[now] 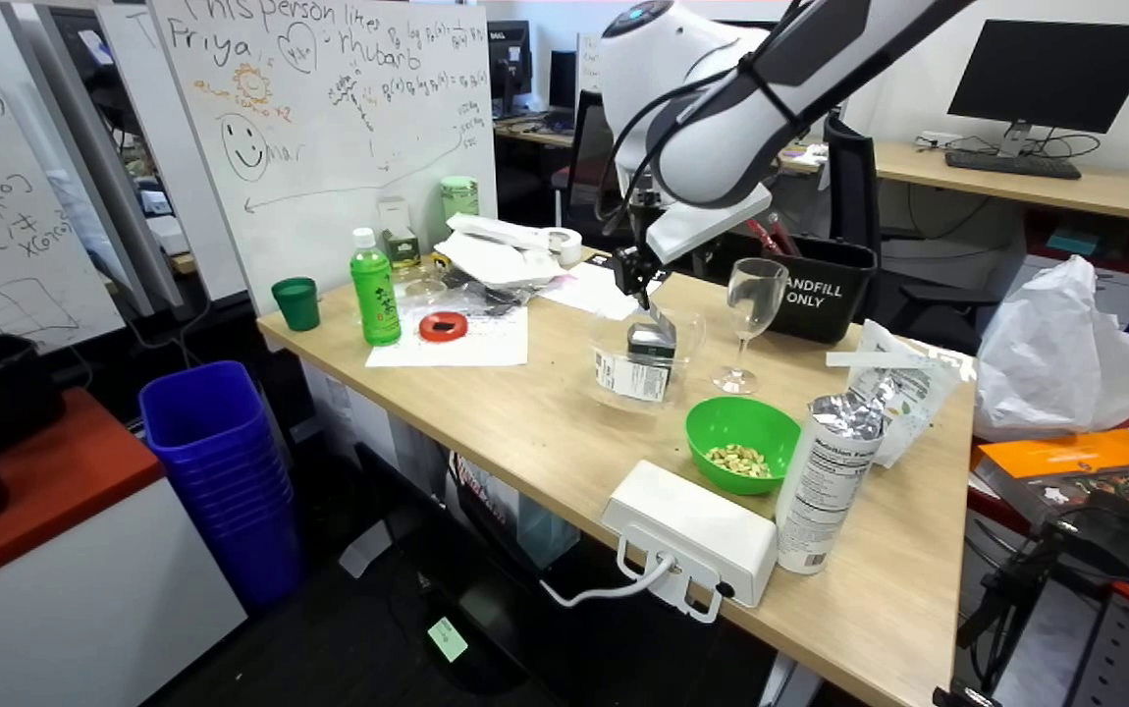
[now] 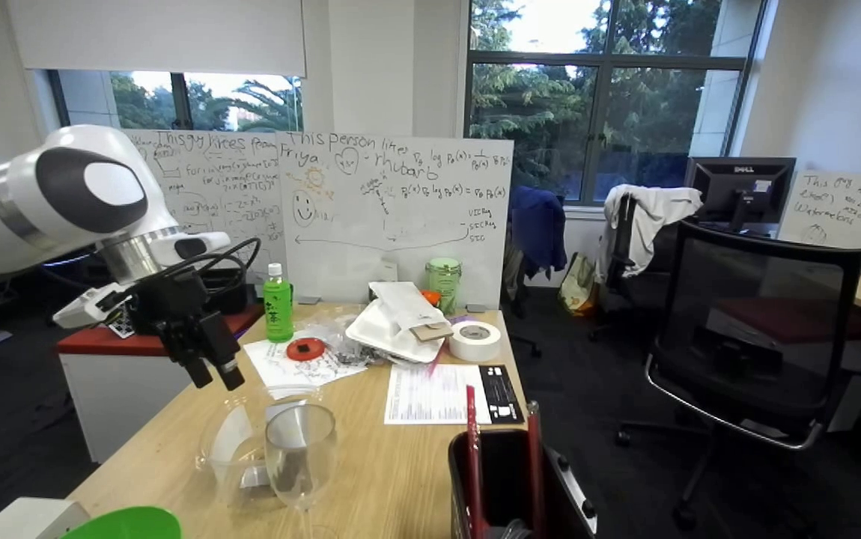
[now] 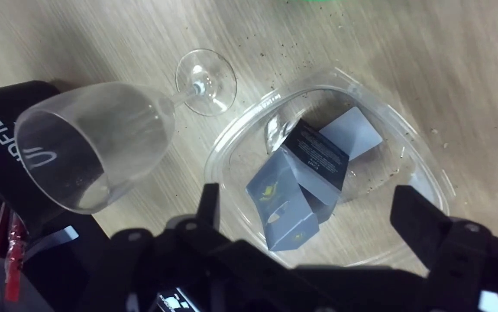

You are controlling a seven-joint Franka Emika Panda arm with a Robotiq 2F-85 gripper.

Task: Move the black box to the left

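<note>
Black box [image 3: 317,151]: small, cube-like, fine pale print on the black side seen in the wrist view. Open; pale grey flaps spread out, the big one sticking up, two yellow marks and a pale oval spot on it. Looks upright. Sits inside the clear plastic container [image 3: 239,125] on the table [image 3: 470,112].

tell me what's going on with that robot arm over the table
A teleoperated robot arm has its open gripper poised above a clear plastic container. Going by the task, it is probably about to pick up the black box inside and move it left. The fingers are spread apart and hold nothing. The box rests in the container with its pale flaps sticking out. A wine glass stands upright beside the container, with a green bowl nearby.
</note>
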